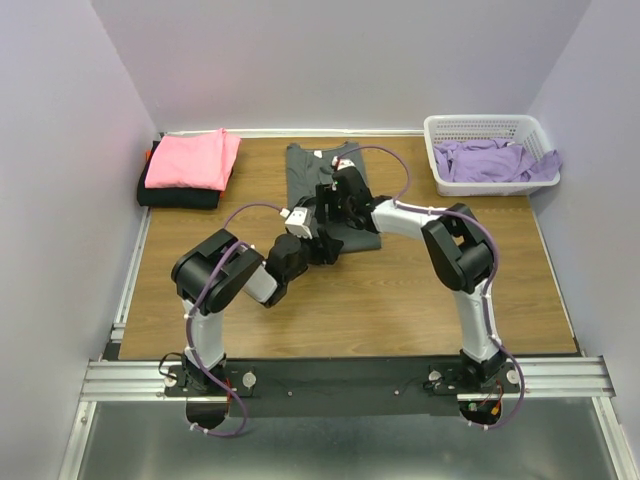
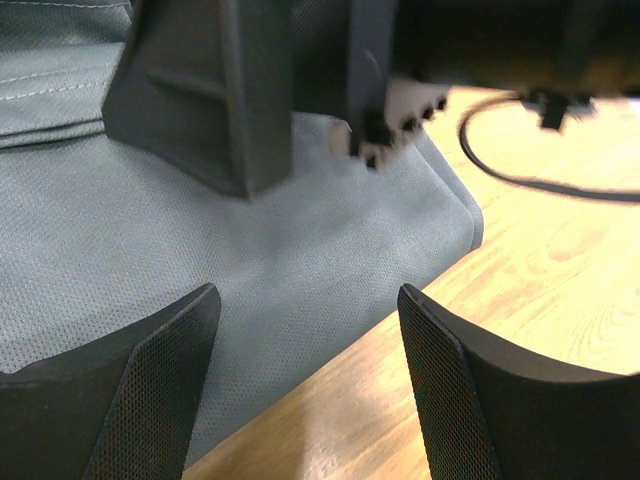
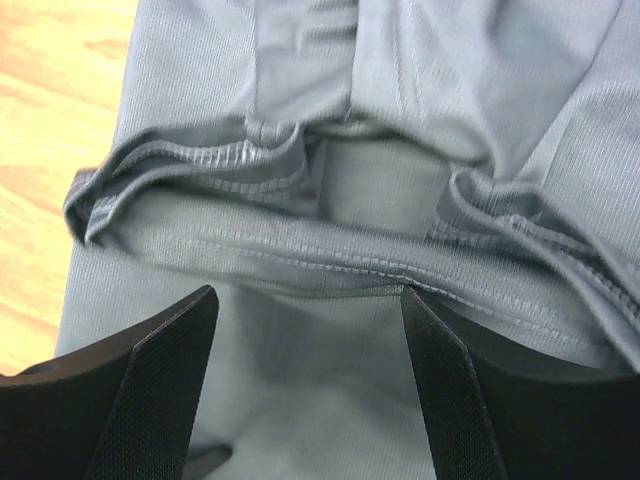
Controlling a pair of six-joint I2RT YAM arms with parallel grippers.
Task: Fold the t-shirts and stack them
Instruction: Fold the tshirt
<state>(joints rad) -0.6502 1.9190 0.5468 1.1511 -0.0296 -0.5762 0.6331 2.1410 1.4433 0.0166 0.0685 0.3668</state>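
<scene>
A dark charcoal grey t-shirt (image 1: 305,165) lies partly folded at the middle back of the table. My right gripper (image 1: 335,200) hovers open over it. In the right wrist view its jaws (image 3: 307,295) stand wide above the grey cloth (image 3: 450,90), just below a stitched hem. My left gripper (image 1: 325,243) is open at the shirt's near edge. Its wrist view shows the jaws (image 2: 307,295) straddling the line where the grey cloth (image 2: 200,240) meets bare wood, holding nothing. A folded bright pink t-shirt (image 1: 192,158) rests on a black one (image 1: 175,196) at the back left.
A white lattice basket (image 1: 487,127) stands at the back right with lavender purple t-shirts (image 1: 490,162) in it, one draped over its right rim. The wooden table (image 1: 400,290) is walled in on three sides. The right arm's body (image 2: 230,100) looms close in the left wrist view.
</scene>
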